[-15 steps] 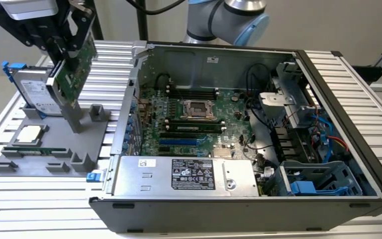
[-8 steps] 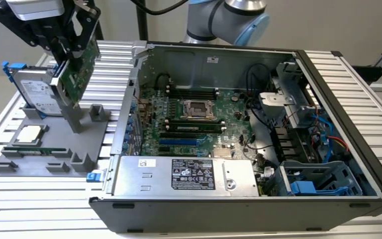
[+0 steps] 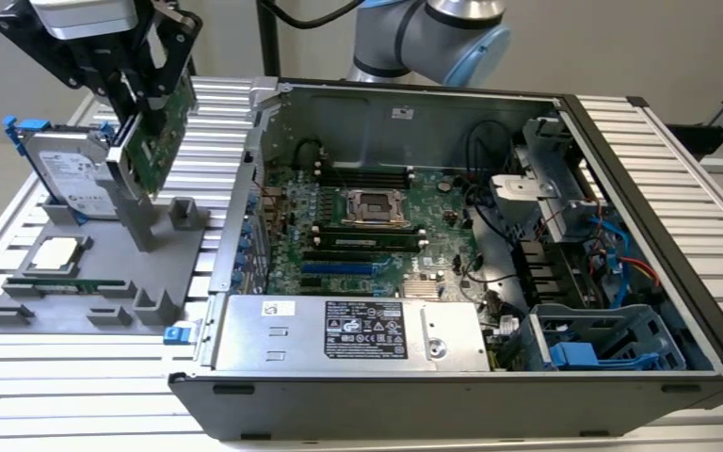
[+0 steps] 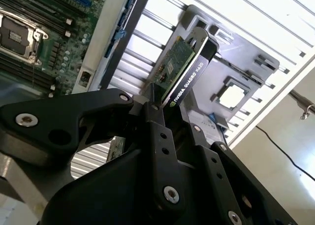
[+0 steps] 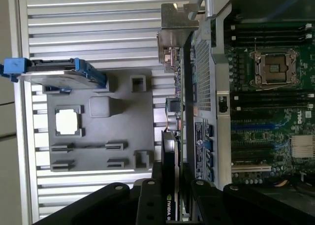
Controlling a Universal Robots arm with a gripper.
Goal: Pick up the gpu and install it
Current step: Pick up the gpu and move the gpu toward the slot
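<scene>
On the exterior view's left, the silver hard drive (image 3: 72, 174) with blue plastic rails stands on edge at the back of a matte grey moulded holder (image 3: 110, 259). The holder lies on a table (image 3: 60, 377) of ribbed aluminium slats. In its recesses sit a square metal-topped processor chip (image 3: 57, 254) and, nearer the front, a narrow green memory stick (image 3: 67, 284) standing on its long edge.

Just beside the drive, the black gripper (image 3: 151, 89) is clamped on the gpu (image 3: 158, 146). The thin card hangs nearly upright from the fingers, green board face outward. Its lower end is just over a grey post of the holder; whether they touch cannot be told. In the second wrist view the gpu (image 4: 184, 70) juts out from between the angular black fingers (image 4: 160, 136), showing green board and glossy black cooler. In the first wrist view it is edge-on (image 5: 171, 156), with a bare metal bracket at its far end.

To the right lies the open black steel computer case (image 3: 462, 414), showing a green motherboard (image 3: 443, 202) and a square metal processor socket (image 3: 375, 205). A silver box-shaped power supply (image 3: 349, 330) runs along the near wall. At the exterior view's right are a blue plastic drive cage (image 3: 601, 344) and loose cables
</scene>
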